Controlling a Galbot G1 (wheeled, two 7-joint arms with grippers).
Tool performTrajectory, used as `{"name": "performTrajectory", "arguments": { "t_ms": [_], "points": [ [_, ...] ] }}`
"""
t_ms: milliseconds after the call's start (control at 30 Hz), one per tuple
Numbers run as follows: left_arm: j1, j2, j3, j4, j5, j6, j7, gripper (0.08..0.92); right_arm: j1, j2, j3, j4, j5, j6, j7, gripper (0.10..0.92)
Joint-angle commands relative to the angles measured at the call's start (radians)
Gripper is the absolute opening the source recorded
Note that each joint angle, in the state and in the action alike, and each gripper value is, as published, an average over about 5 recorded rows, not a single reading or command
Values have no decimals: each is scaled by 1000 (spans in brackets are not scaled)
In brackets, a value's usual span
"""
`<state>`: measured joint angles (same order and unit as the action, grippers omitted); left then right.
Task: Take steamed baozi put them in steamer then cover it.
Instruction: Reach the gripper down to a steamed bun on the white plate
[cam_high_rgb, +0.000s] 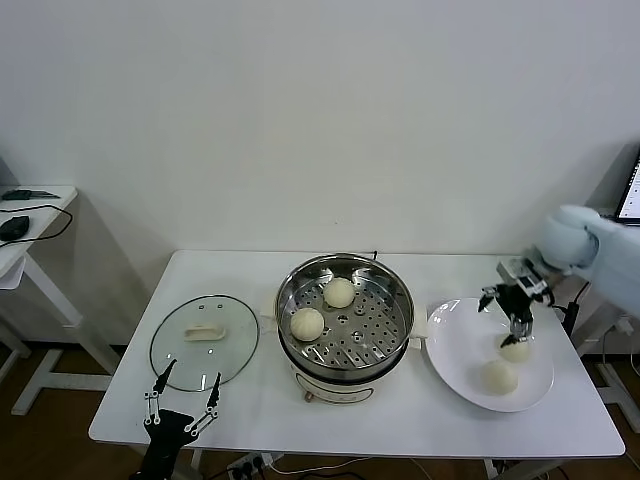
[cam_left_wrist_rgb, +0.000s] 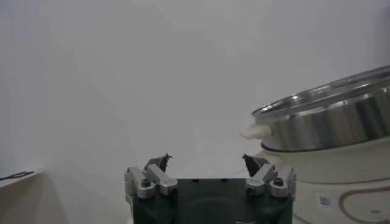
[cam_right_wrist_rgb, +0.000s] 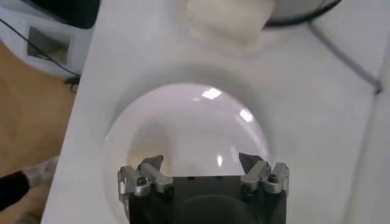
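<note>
Clearly the right gripper was the one at work, its fingers spread wide and holding nothing, hanging at the right of the head view over the white plate, above the farther of the two buns left there; whether it touched that bun could not be told. Two other buns already sat on the perforated tray of the steamer at the centre, so the job looked about half done, with the third pickup in hand. Next, the open fingers would need to come down around the bun and close gently. Low at the left, the left gripper waited, equally open and empty, near the glass lid lying on the table.
</note>
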<state>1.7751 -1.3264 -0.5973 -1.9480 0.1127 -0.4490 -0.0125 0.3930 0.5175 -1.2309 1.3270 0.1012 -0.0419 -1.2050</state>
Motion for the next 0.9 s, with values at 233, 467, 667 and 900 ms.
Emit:
{"name": "performTrajectory", "arguments": {
  "t_ms": [233, 467, 667, 900],
  "points": [
    [1, 0, -1, 6, 1, 2, -1, 823, -355, -26, 180, -78, -101, 21, 77, 823],
    [0, -1, -5, 8, 0, 2, -1, 823, -373, -6, 194, -88, -101, 11, 84, 823],
    [1, -3, -8, 9, 0, -1, -1, 823, -369, 3, 194, -94, -110, 4, 87, 816],
    [0, -4, -10, 9, 0, -2, -1, 823, -324, -3, 186, -63, -113, -1, 86, 697]
  ]
}}
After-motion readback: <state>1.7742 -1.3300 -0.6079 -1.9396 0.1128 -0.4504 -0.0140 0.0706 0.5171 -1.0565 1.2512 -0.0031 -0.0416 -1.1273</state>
